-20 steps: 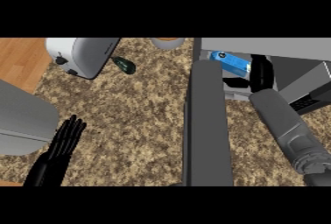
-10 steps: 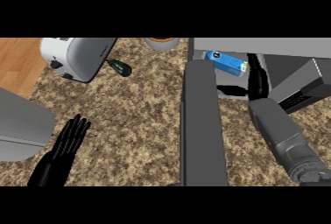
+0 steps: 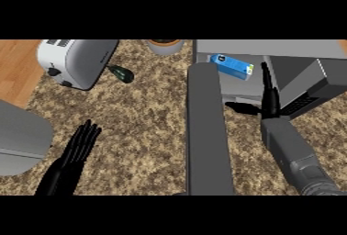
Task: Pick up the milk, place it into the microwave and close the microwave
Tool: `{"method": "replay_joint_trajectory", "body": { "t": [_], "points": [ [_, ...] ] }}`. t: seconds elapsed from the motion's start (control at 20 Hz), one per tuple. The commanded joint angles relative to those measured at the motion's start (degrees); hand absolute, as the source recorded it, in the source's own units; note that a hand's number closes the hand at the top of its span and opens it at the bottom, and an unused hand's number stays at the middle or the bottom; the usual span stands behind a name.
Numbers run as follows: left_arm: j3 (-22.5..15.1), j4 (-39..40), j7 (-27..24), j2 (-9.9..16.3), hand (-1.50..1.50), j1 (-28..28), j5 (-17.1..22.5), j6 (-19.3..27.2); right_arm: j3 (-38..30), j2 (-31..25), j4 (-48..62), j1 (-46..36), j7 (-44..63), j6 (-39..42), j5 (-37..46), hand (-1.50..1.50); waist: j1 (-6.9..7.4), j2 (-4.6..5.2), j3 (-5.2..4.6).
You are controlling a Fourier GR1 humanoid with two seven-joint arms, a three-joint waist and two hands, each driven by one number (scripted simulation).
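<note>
- The milk (image 3: pixel 231 66) is a small blue carton. It lies on its side inside the microwave (image 3: pixel 298 50), near the left of the opening.
- My right hand (image 3: pixel 265 98) is just right of the milk and not touching it. Its fingers are straight and point into the microwave, thumb out to the left. It holds nothing.
- So I judge the milk is in, and closing is the step to do.
- The microwave door (image 3: pixel 207 133) hangs wide open, a long grey slab running down toward me, left of my right arm.
- To close well, I would pull my hand clear of the opening, go round to the door's left face, and push with flat fingers until it is closed.
- My left hand (image 3: pixel 73 155) rests open at the lower left.
- A toaster (image 3: pixel 76 60) stands far left, out of the way.
</note>
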Motion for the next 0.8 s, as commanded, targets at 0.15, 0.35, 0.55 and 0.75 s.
{"method": "replay_joint_trajectory", "body": {
  "t": [0.15,0.35,0.55,0.75],
  "points": [
    [-2.54,-0.69,-1.1,-0.76,-1.5,2.61,-2.42,-0.32,-1.6,-0.23,0.04,6.47,-6.97,9.89,-2.04,-1.5,-1.0,-0.54,-0.06],
    [-5.15,-1.21,1.95,-4.33,-1.5,0.88,-4.53,3.22,-1.39,2.9,-1.19,10.13,-10.21,14.3,-2.86,-1.5,-2.15,-0.99,-0.13],
    [-3.7,3.45,-1.4,-4.08,-1.5,-1.6,-5.16,2.24,-1.3,3.72,-1.51,12.71,-12.59,16.11,-3.33,-1.5,-2.15,-0.93,-0.14],
    [-2.86,1.2,1.27,-3.05,-1.5,-1.1,-3.01,0.81,-1.21,3.16,-5.21,18.48,-15.65,25.88,-5.26,-1.5,-3.2,-1.36,-0.2]
  ]
}}
